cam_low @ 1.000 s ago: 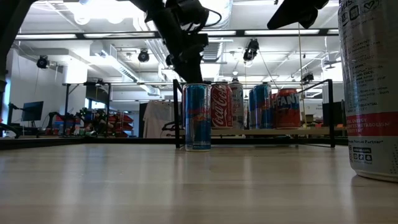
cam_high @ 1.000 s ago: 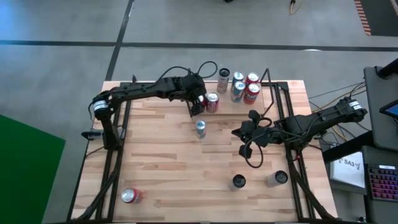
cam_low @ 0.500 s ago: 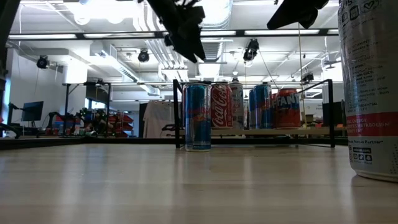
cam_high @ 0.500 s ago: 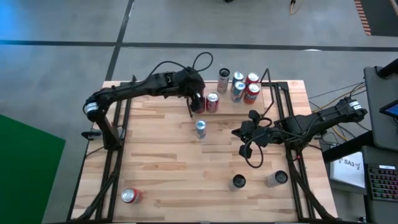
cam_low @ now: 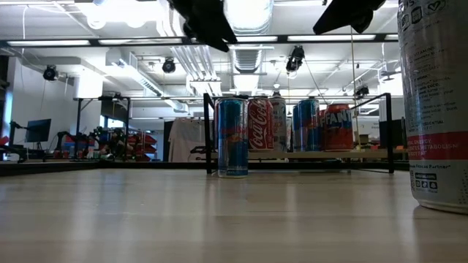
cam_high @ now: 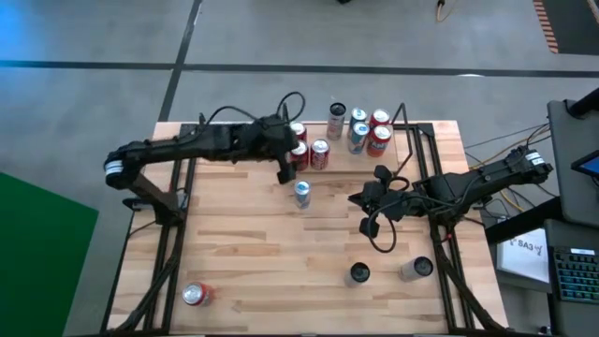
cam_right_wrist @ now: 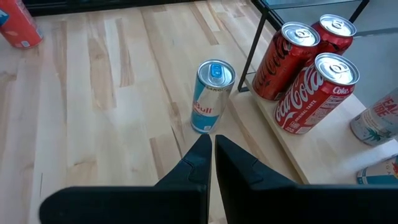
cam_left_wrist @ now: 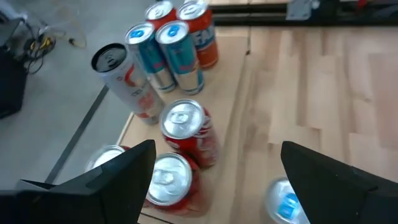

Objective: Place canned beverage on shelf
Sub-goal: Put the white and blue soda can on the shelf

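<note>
Here the left gripper (cam_high: 284, 170) hangs wide and empty high above the shelf's (cam_high: 393, 150) front edge, a pale wood board in thin black rails at the table's far edge. Glossy cylindrical cans (cam_high: 319, 153) stand on it. The right gripper (cam_high: 360, 199) hovers pinched shut.

A light plank table (cam_high: 243, 253) carries a black-framed wooden shelf (cam_high: 404, 131) at its far edge, crowded with upright cans (cam_high: 367, 131). Four more cans (cam_high: 301, 193) sit scattered on the table.
</note>
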`<act>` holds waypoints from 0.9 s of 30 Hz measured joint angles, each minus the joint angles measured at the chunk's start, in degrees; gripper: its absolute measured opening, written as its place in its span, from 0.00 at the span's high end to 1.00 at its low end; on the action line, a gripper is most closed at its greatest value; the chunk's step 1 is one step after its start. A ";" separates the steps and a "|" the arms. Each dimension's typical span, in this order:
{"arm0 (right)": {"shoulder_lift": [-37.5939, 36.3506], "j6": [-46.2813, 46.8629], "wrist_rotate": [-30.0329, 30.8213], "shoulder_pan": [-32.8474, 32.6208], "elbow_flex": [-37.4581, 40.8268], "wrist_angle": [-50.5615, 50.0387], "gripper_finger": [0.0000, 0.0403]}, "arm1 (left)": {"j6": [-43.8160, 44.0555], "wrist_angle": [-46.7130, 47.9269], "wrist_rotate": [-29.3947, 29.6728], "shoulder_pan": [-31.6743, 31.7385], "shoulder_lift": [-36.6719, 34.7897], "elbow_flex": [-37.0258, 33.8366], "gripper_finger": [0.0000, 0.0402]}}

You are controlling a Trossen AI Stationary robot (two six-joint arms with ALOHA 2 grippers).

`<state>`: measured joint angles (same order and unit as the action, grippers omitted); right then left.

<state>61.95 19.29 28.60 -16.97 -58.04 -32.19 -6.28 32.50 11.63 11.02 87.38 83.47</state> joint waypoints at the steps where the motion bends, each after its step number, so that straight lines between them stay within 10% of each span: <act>1: 0.00 0.00 0.02 0.03 0.00 0.10 0.97 | 0.59 -1.57 0.00 -0.47 -1.34 -1.96 0.18; 27: 2.44 -11.50 -0.12 7.51 0.00 15.91 0.97 | 4.36 -41.17 -0.15 -9.89 -23.72 -44.95 0.18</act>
<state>64.40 7.79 28.48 -9.46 -58.04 -16.28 -1.92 -8.67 11.49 1.13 63.66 38.52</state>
